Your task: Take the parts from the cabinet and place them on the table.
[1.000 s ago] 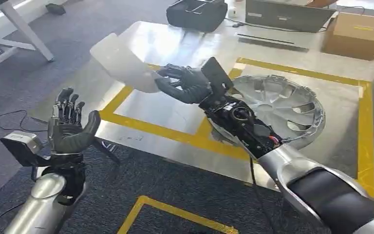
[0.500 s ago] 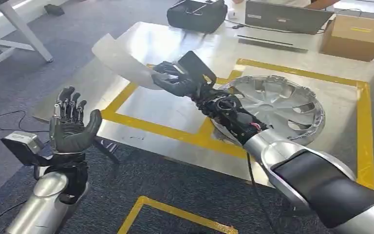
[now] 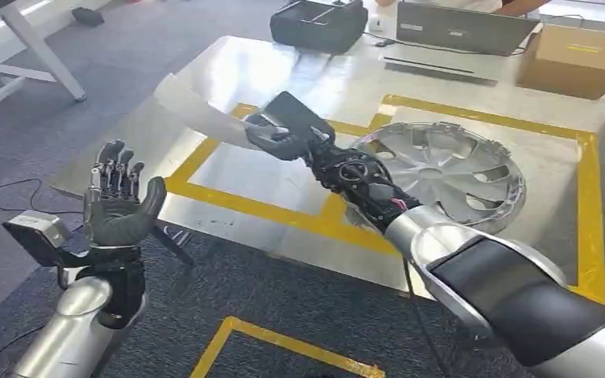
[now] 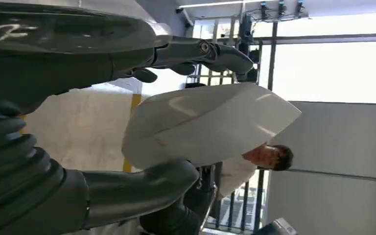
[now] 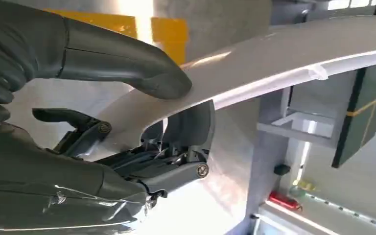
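My right hand (image 3: 277,132) grips one end of a curved white panel (image 3: 198,107) above the steel table (image 3: 283,75), over the left yellow-taped square. The right wrist view shows the thumb (image 5: 127,58) pressed on top of the white panel (image 5: 274,63) with the darker fingers (image 5: 166,166) underneath. A silver wheel cover (image 3: 449,169) lies flat on the table to the right of that hand. My left hand (image 3: 116,206) is raised, palm up and open, beside the table's near left corner with nothing in it. In the left wrist view the white panel (image 4: 205,125) hangs beyond its spread fingers (image 4: 200,51).
Yellow tape (image 3: 268,213) marks squares on the table. A black bag (image 3: 319,22), a laptop (image 3: 465,27) and a cardboard box (image 3: 575,55) stand along the far edge. A white desk leg (image 3: 39,51) stands on the carpet at far left. A person (image 4: 259,161) is behind the panel.
My right hand has turned at the wrist and drawn the white panel lower and flatter over the table, reaching slightly further left. The left hand stays put.
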Robot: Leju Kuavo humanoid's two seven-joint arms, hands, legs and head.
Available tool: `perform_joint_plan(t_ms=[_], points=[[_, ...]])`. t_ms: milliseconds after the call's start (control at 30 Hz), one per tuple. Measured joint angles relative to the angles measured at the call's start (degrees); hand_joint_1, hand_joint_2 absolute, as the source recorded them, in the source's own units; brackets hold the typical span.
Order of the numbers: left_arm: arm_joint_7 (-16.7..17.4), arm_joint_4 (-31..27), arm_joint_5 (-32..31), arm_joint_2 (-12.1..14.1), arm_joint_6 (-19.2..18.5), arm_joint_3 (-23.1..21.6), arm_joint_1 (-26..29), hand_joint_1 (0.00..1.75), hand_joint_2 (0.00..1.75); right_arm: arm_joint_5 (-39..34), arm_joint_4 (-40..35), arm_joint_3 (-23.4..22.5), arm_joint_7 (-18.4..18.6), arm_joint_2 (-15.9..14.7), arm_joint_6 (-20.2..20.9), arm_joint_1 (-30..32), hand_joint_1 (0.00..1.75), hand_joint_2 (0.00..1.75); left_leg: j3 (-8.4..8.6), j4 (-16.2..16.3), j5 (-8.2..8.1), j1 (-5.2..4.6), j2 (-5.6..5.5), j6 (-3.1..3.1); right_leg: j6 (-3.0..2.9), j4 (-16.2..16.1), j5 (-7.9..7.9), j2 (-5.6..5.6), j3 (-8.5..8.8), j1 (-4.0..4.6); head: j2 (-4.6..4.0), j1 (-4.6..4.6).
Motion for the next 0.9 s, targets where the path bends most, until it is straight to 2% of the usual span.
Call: perform_joint_plan(t_ms=[133,433,567,900], points=[[-0.44,0.33,0.39,-0.15,0.00,-0.59,-0.29,0.00,1.75,3.85,2.12,1.25,0.90,0.85,-2.26,-0.90,1.75,1.75,0.02,0.00,0.01,0.00,0.00,0.01,0.00,0.00,0.00,0.00,0.03,0.00,0.00,0.00],[-0.64,0.79,0.57,-0.20,0.00,-0.92,-0.32,0.00,1.75,4.42,4.63,2.73,1.07,1.40,-2.89,-1.18,1.75,1.75,0.01,0.03,0.00,0.00,0.00,0.01,0.01,0.00,0.00,0.00,0.03,0.00,0.00,0.00],[-0.83,0.98,0.57,-0.26,-0.17,-0.94,-0.38,0.00,1.75,7.96,5.49,3.74,2.19,1.68,-4.64,-1.35,1.75,1.75,0.02,0.04,0.00,0.00,0.00,0.01,0.01,0.00,0.01,0.00,0.05,0.00,0.00,0.00],[-1.36,1.97,1.16,-1.27,-0.46,-2.01,-1.15,0.00,1.75,23.10,7.58,8.68,10.16,2.75,-14.51,-2.44,1.75,1.75,0.03,0.06,0.01,0.00,0.00,0.03,0.03,0.00,0.02,0.00,0.08,0.00,0.00,0.00]])
